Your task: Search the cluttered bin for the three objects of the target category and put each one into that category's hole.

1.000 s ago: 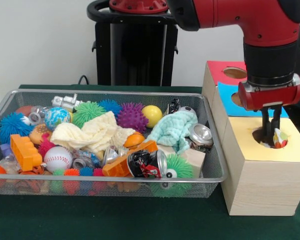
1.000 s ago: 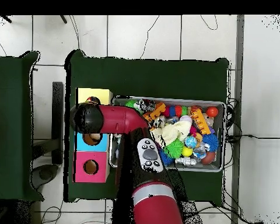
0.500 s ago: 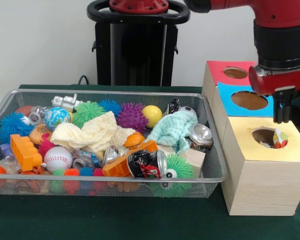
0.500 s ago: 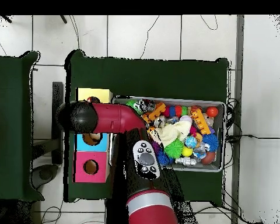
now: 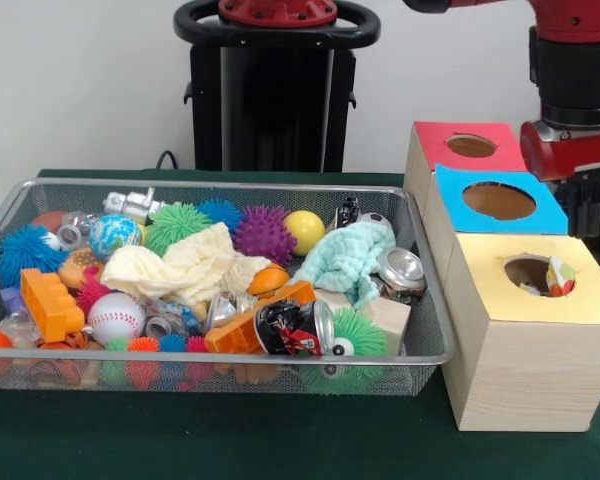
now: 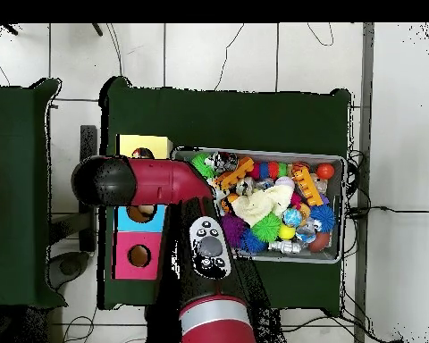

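Three box tops line up beside the claw (image 5: 587,210) in the front view: a red box (image 5: 467,147) farthest back, a blue box (image 5: 497,201) in the middle, and a yellow-topped wooden box (image 5: 528,330) nearest the camera, each with a round hole. The claw hangs at the picture's right edge, above the table level of the boxes, just to the right of the blue box and behind the yellow one. Its dark fingers (image 5: 586,205) point down and hold nothing; they stand close together, just inside the frame edge.

Below and in front of the claw, a small multicoloured object (image 5: 559,276) sits inside the yellow box's hole (image 5: 538,274), resting against the rim on the claw's side.

Well away from the claw, past the boxes, the wire bin (image 5: 210,370) holds the clutter: crushed cans (image 5: 298,328), an orange toy brick (image 5: 51,304), a baseball (image 5: 115,317), a purple spiky ball (image 5: 264,234), a yellow ball (image 5: 304,231), a cream cloth (image 5: 190,265) and a pale green cloth (image 5: 348,260).

From overhead, the red arm (image 6: 169,181) reaches across the boxes and hides the claw beneath it.
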`<state>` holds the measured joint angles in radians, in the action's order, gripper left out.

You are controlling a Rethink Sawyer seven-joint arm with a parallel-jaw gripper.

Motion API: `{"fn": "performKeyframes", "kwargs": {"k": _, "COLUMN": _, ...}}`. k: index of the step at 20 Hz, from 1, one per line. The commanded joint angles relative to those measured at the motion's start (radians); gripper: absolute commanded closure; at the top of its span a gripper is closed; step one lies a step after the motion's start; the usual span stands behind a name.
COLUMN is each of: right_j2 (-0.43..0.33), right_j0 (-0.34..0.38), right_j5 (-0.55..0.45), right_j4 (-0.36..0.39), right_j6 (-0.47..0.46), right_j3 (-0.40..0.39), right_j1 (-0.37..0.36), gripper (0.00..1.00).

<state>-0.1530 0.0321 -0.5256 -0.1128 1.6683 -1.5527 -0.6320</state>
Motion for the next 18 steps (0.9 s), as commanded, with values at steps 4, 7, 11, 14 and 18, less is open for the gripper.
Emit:
{"fn": "performKeyframes", "kwargs": {"k": 4, "right_j2": 0.151, "right_j0": -0.065, "right_j5": -0.145, "right_j4": 0.057, "right_j6": 0.176, "right_j3": 0.135, "right_j1": 0.05, "gripper": 1.0}}
{"fn": "performKeyframes", "kwargs": {"k": 7, "right_j2": 0.181, "right_j0": -0.083, "right_j5": -0.155, "right_j4": 0.074, "right_j6": 0.163, "right_j3": 0.144, "right_j1": 0.051, "gripper": 1.0}}
{"fn": "performKeyframes", "kwargs": {"k": 11, "right_j2": 0.208, "right_j0": -0.097, "right_j5": -0.16, "right_j4": 0.09, "right_j6": 0.152, "right_j3": 0.164, "right_j1": 0.06, "gripper": 1.0}}
{"fn": "performKeyframes", "kwargs": {"k": 14, "right_j2": 0.211, "right_j0": -0.099, "right_j5": -0.154, "right_j4": 0.094, "right_j6": 0.149, "right_j3": 0.164, "right_j1": 0.064, "gripper": 1.0}}
{"fn": "performKeyframes", "kwargs": {"k": 18, "right_j2": 0.218, "right_j0": -0.106, "right_j5": -0.155, "right_j4": 0.095, "right_j6": 0.147, "right_j3": 0.182, "right_j1": 0.085, "gripper": 1.0}}
